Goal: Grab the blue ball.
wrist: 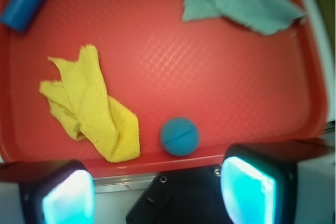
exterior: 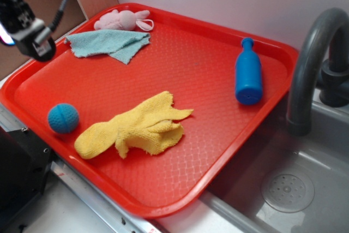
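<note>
The blue ball is a small grooved sphere lying near the front left rim of the red tray, just left of the yellow cloth. In the wrist view the blue ball rests against the tray's near rim, beside the yellow cloth. My gripper hangs high over the tray's left edge, well above and behind the ball. In the wrist view the gripper is open, its two glowing pads wide apart with nothing between them.
A blue bottle-shaped toy lies at the tray's right. A teal cloth and a pink plush toy sit at the back left. A sink with a grey faucet is on the right.
</note>
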`<action>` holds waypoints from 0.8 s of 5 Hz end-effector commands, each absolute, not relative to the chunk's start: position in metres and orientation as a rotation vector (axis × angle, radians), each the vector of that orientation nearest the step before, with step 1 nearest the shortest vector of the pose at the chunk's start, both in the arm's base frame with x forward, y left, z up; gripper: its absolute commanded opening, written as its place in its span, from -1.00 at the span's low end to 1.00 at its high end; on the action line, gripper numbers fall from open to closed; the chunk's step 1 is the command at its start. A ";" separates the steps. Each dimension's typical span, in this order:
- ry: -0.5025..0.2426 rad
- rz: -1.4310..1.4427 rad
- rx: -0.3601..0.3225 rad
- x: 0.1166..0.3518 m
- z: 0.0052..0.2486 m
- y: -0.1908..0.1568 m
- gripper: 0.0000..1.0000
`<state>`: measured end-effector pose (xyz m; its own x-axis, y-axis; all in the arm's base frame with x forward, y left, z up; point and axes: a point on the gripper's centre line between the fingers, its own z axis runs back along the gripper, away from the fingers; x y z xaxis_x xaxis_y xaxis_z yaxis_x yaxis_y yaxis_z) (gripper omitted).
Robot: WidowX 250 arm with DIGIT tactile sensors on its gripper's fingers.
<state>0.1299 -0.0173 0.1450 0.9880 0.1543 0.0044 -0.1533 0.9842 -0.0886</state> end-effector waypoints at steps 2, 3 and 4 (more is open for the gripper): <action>0.068 0.146 -0.087 0.129 0.073 -0.012 1.00; 0.077 0.143 -0.050 0.133 0.058 -0.010 1.00; 0.129 0.113 -0.053 0.130 0.035 -0.014 1.00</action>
